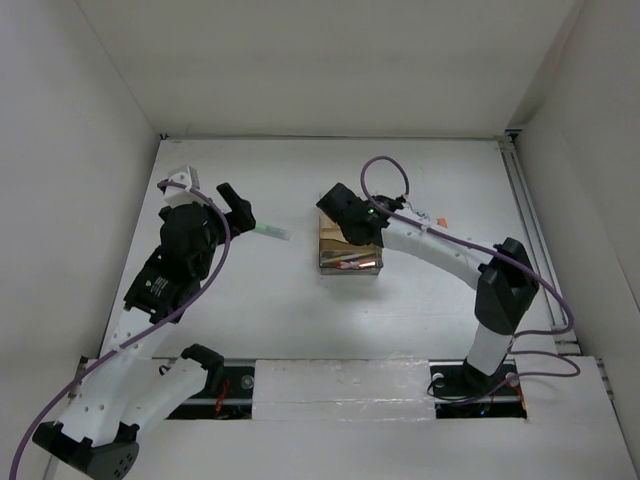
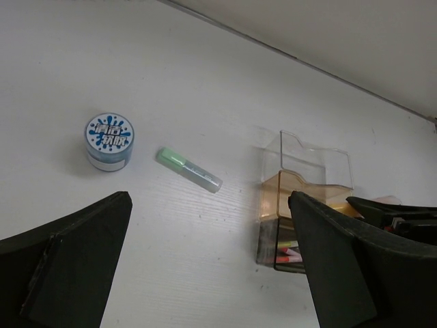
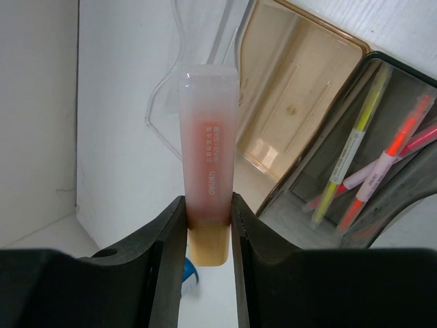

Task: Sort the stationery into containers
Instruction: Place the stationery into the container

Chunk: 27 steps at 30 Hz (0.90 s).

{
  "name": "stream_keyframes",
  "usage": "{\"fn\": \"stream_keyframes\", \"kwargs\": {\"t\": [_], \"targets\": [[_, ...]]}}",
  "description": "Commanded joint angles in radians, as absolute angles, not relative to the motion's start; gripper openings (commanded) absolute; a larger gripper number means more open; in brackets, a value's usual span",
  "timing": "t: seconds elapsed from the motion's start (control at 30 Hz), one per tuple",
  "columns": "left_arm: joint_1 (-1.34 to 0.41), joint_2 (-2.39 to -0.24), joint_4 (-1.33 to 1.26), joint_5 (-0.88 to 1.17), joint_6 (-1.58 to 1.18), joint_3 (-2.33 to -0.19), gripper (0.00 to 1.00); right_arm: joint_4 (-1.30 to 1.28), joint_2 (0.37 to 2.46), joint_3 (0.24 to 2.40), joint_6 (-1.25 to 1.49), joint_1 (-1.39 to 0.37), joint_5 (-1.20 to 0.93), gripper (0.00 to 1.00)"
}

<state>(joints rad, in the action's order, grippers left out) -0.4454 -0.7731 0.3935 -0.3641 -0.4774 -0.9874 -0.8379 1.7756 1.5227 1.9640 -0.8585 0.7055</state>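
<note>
Over organizer [image 3: 300, 89], right hand [image 3: 208, 205] gripping red-lettered marker [image 3: 208, 137]

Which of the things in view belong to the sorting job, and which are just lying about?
Job: clear organizer; pens already in it; pinkish marker gripped in the right tool; green marker on the table; round blue tub near it.
Just lying about: purple cables; mounting rail at the near edge.

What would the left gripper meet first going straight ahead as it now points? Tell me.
Probably the green marker, lying on the table almost dead ahead of the open left gripper. Depth is unclear, so it might touch the bare table just short of it.
</note>
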Motion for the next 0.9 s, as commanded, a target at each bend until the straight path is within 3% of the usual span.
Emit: {"fn": "stream_keyframes", "kwargs": {"t": [0.0, 0.87], "targets": [[-0.445, -0.758, 0.367, -0.351, -0.474, -0.980, 0.99, -0.847, 1.776, 1.517, 2.292, -0.865, 0.749, 0.00], [-0.445, -0.767, 0.348, -0.296, -0.456, -0.971, 0.99, -0.723, 1.933, 1.487, 2.378, -0.856, 0.792, 0.00]]}}
